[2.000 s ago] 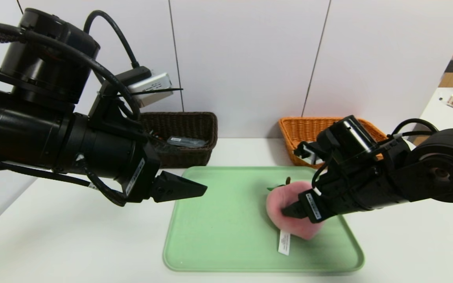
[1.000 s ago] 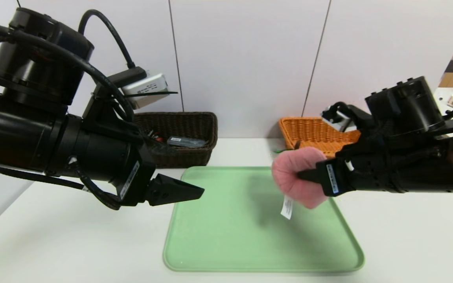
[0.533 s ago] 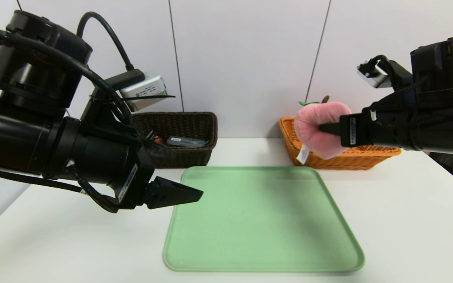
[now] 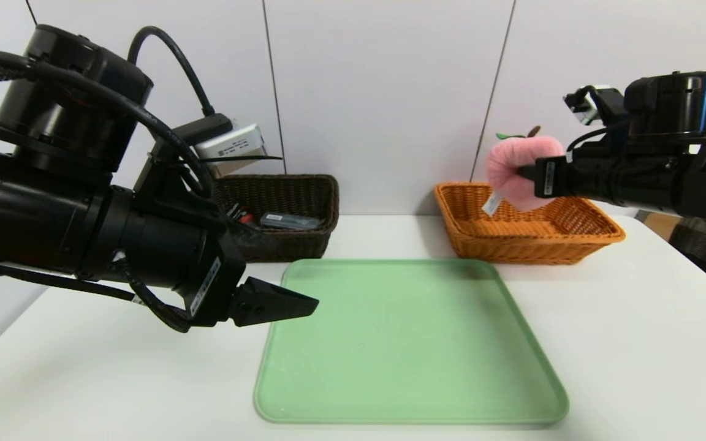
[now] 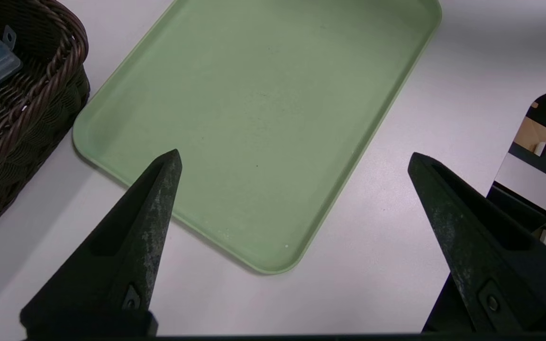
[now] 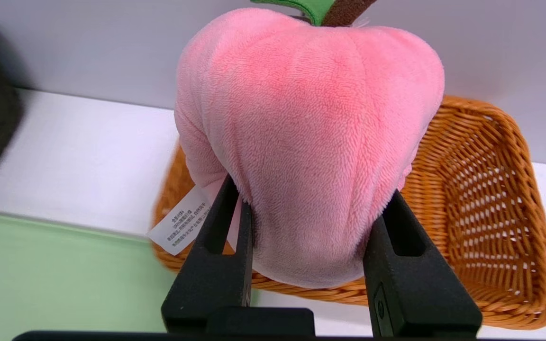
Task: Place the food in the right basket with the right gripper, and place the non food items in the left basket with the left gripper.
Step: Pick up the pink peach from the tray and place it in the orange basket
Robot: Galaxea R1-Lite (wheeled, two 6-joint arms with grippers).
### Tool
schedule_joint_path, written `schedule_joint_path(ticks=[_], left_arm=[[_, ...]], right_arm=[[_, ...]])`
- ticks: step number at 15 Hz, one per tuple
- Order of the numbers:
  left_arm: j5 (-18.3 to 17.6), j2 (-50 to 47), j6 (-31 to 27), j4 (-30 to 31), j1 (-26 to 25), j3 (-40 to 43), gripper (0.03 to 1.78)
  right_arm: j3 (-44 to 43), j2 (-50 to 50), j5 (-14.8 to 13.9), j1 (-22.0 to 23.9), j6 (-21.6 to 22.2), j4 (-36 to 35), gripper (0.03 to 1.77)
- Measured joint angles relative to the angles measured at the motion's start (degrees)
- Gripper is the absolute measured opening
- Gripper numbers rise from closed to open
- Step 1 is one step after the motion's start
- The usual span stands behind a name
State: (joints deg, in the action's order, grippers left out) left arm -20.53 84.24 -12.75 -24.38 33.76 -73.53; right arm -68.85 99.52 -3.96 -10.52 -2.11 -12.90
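One plush peach (image 6: pixel 311 142) hangs pinched in the right pincer (image 6: pixel 308 227).

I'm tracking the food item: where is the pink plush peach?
In the head view, the peach is on the right, gripped by the right gripper above the orange basket.

1. A white table (image 4: pixel 114 373) with a smooth, plain top carries everything here.
2. A shallow green tray (image 4: pixel 390 349) lies flat on it, in the middle, with rounded corners and a low raised rim.
3. A dark brown wicker basket (image 4: pixel 298 248) stands upright beyond the tray's far left corner, just beside it.
4. An orange wicker basket (image 4: pixel 524 251) stands upright beyond the tray's far right corner, also just beside it; whether either basket touches the tray is hard to tell.
5. Between the two baskets, well apart, runs a bare stretch of tabletop.
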Motion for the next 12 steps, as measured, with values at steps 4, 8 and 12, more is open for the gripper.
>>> schedule_joint_path(ticks=[4, 8, 12], left_arm=[[-0.1, 0.5, 0.2, 0.0, 0.0, 0.2, 1.69], [-0.1, 0.7, 0.3, 0.0, 0.0, 0.5, 1.69], [-0.1, 0.7, 0.4, 0.1, 0.0, 1.1, 1.69]], right_arm=[[-0.3, 5.1, -0.2, 3.1, -1.1, -6.8, 0.64], [-0.4, 8.0, -0.2, 4.8, -1.1, -8.7, 0.64], [-0.2, 9.4, 0.4, 6.0, -0.9, -8.7, 0.73]])
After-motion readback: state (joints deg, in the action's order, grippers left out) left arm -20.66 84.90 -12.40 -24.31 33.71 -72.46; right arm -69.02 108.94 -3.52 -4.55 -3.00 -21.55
